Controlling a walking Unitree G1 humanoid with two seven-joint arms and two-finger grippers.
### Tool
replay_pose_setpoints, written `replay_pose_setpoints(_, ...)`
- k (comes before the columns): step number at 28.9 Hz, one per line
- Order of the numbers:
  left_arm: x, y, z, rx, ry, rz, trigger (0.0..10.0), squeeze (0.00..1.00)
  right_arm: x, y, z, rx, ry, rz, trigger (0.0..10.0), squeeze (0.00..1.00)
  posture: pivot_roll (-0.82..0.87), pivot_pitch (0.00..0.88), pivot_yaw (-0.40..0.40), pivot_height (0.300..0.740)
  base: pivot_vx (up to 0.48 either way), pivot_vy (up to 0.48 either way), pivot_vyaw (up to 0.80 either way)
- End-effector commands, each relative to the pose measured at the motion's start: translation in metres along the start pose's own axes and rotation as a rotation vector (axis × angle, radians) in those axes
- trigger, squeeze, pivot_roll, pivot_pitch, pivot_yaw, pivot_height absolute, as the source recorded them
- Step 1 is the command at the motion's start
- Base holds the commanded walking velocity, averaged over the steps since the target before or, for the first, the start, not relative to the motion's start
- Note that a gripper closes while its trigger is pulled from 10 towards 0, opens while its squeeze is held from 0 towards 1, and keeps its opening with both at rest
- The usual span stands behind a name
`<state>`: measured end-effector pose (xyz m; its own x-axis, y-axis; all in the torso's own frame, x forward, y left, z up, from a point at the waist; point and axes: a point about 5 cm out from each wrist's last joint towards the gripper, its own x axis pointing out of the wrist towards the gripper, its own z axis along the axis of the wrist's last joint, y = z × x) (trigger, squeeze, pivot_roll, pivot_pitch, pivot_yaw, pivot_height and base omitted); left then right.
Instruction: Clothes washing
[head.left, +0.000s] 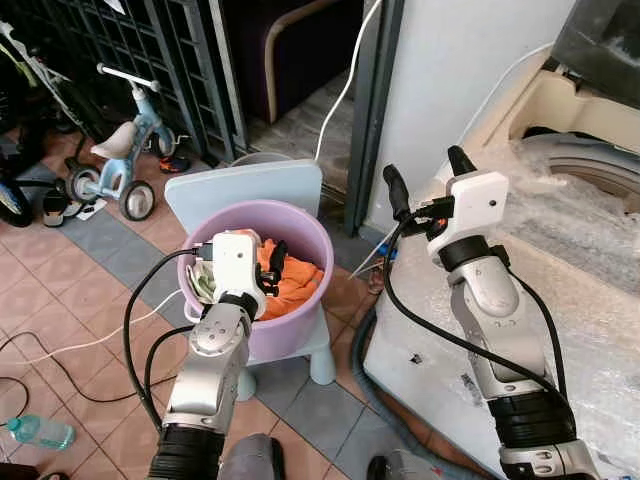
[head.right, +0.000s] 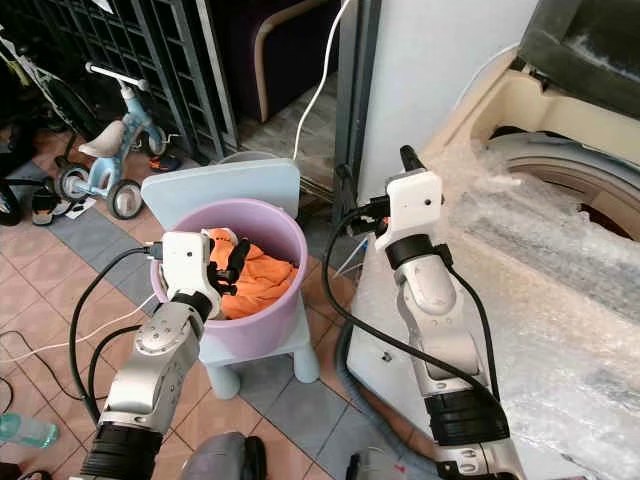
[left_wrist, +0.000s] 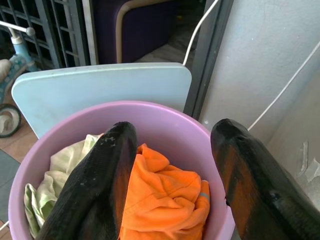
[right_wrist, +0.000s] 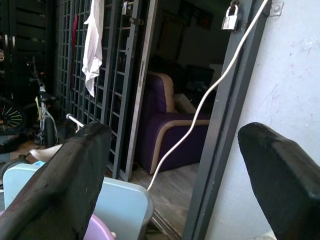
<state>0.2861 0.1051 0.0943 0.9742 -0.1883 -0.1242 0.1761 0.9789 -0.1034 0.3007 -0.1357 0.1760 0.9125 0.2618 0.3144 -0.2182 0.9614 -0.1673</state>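
The left gripper (head.left: 277, 258) hangs inside the mouth of the purple bucket (head.left: 300, 325), its jaws spread wide and holding nothing, one finger on each side of the orange garment (left_wrist: 167, 200) just below them; whether the tips touch the cloth cannot be told; the right gripper (head.left: 428, 180) is raised in the air at about 3 o'clock from the bucket, jaws likewise wide and empty, pointing toward the dark doorway; two garments can be counted in the bucket, the orange one at the centre and a pale green one (left_wrist: 52, 182) against the wall at its 9 o'clock; the bucket stands on one light blue child's chair (head.left: 245, 190), whose backrest rises at the bucket's 12 o'clock; the washing machine (head.left: 575, 215), wrapped in bubble film with its top lid up and drum rim showing, stands at 3 o'clock, well apart from the bucket with a strip of tiled floor (head.left: 110, 300) between them; no brand or writing can be read anywhere; one padlock (right_wrist: 230, 19) hangs on the door frame, one white cable (right_wrist: 200, 107) runs down it; one blue tricycle (head.left: 120, 160) stands at 10 o'clock, one plastic bottle (head.left: 38, 431) lies at 8 o'clock; black cables loop over the open tiles at 9 o'clock.
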Motion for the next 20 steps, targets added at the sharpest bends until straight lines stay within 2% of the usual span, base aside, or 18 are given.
replay_pose_setpoints(1,-0.002,0.003,-0.002,0.001,0.004,0.018,10.0,0.00,-0.001,0.004,0.003,-0.009,-0.003,0.012,10.0,0.00,-0.09,0.010,0.029,0.740,0.000,0.480,0.00)
replay_pose_setpoints(7,-0.004,0.004,-0.002,0.015,-0.007,0.021,10.0,0.00,-0.015,0.007,-0.010,-0.017,0.062,0.049,10.0,0.00,-0.09,0.029,0.034,0.740,0.000,0.480,0.00)
replay_pose_setpoints(11,-0.006,0.007,-0.002,0.023,-0.004,0.029,10.0,0.00,-0.020,0.012,-0.012,-0.015,0.084,0.102,10.0,0.00,-0.09,0.048,0.043,0.740,0.000,0.000,0.00)
replay_pose_setpoints(17,-0.008,0.012,0.002,0.014,-0.034,0.052,10.0,0.00,-0.027,0.013,-0.015,-0.009,0.126,0.142,10.0,0.00,-0.09,0.065,0.049,0.740,0.000,0.000,0.67)
replay_pose_setpoints(20,-0.009,0.015,0.004,0.020,-0.040,0.066,10.0,0.00,-0.030,0.008,-0.020,0.018,0.171,0.097,10.0,0.00,-0.08,0.078,0.059,0.740,0.000,0.000,0.53)
